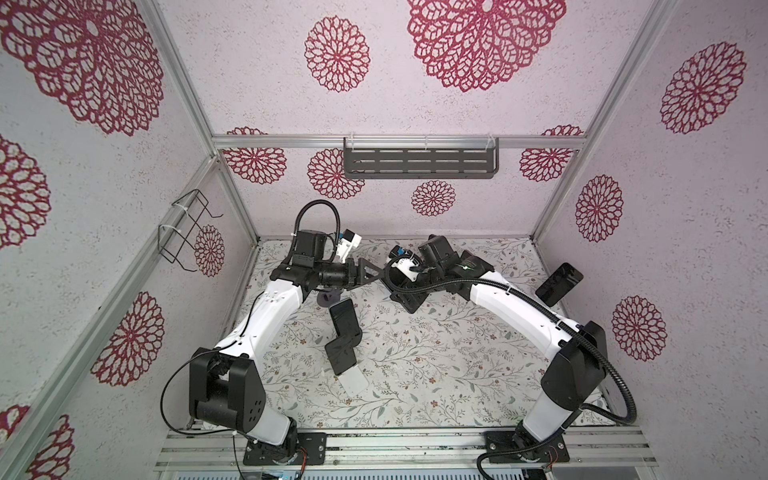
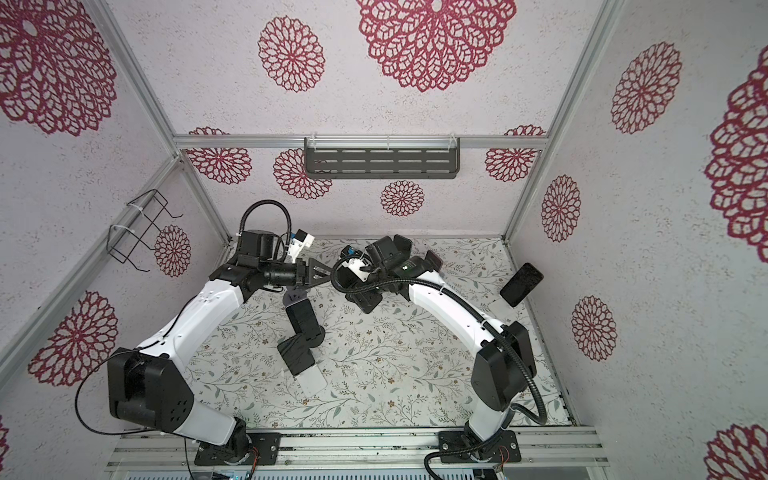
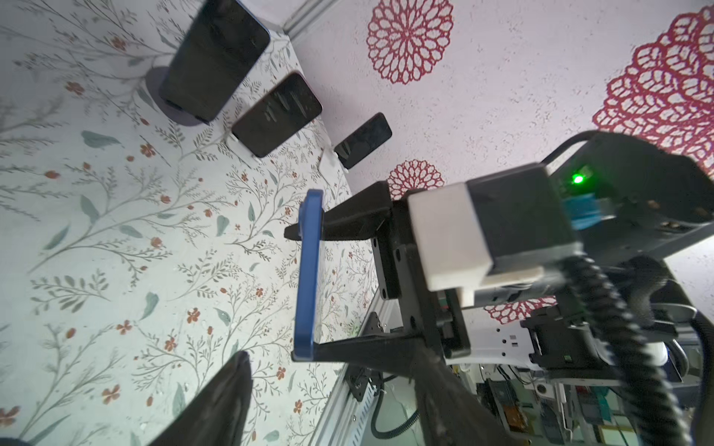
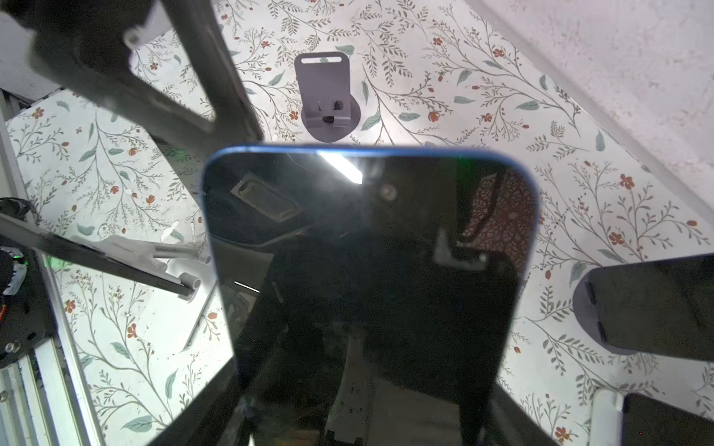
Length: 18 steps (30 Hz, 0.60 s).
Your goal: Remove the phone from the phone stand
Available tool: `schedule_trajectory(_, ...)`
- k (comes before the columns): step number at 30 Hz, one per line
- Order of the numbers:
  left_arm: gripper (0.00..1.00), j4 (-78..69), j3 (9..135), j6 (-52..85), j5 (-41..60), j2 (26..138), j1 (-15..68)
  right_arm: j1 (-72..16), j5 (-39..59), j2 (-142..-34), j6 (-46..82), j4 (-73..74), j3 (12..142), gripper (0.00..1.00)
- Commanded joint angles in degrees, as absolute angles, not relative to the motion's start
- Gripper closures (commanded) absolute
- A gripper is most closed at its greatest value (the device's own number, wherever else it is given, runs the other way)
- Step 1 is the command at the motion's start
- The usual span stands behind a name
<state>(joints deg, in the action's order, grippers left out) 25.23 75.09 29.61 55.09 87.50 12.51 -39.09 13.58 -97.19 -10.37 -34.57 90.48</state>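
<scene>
The phone [image 4: 367, 251], dark-screened with a blue rim, hangs in the air above the floral mat. My right gripper [image 4: 369, 374] is shut on its two long edges. In the left wrist view the phone [image 3: 309, 270] shows edge-on between the right gripper's black fingers [image 3: 347, 218]. My left gripper [image 3: 328, 359] is open beside it, jaws wide apart and touching nothing. The empty grey phone stand [image 4: 327, 96] stands on the mat beyond the phone. In both top views the grippers meet tip to tip: left gripper [image 1: 372, 272], right gripper [image 1: 390, 282]. The phone itself is hard to make out there.
Other dark phones rest on stands: two in the middle [image 1: 345, 318] [image 1: 340, 355], one by the right wall [image 1: 559, 284]. More show behind the right arm [image 3: 216, 58] [image 3: 276, 114]. A grey rack [image 1: 419, 162] hangs on the back wall and a wire basket [image 1: 187, 232] on the left wall.
</scene>
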Motion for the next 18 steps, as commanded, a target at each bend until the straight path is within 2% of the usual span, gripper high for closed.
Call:
schedule_trajectory(1, 0.29, 21.99, 74.37, 28.43, 52.69, 84.71, 10.6, -38.54, 11.99, -96.56, -4.55, -29.97, 91.71, 0.69)
schedule_trajectory(4, 0.3, 20.95, 73.58, 27.73, 50.01, 82.76, 8.71, -38.5, 9.01, -98.04, 1.06, -29.51, 92.64, 0.78)
schedule_trajectory(7, 0.31, 20.96, 72.91, 25.81, 46.83, 80.79, 6.53, -38.41, 5.08, -100.22, 8.06, -28.57, 93.7, 0.82)
schedule_trajectory(11, 0.32, 22.1, 72.31, 22.45, 41.38, 78.44, 4.37, -38.41, -0.76, -105.27, 16.56, -29.37, 96.81, 0.99)
schedule_trajectory(18, 0.32, 26.33, 73.03, 17.52, 34.39, 77.67, 3.79, -38.75, -4.4, -115.63, 26.92, -33.01, 105.62, 1.0)
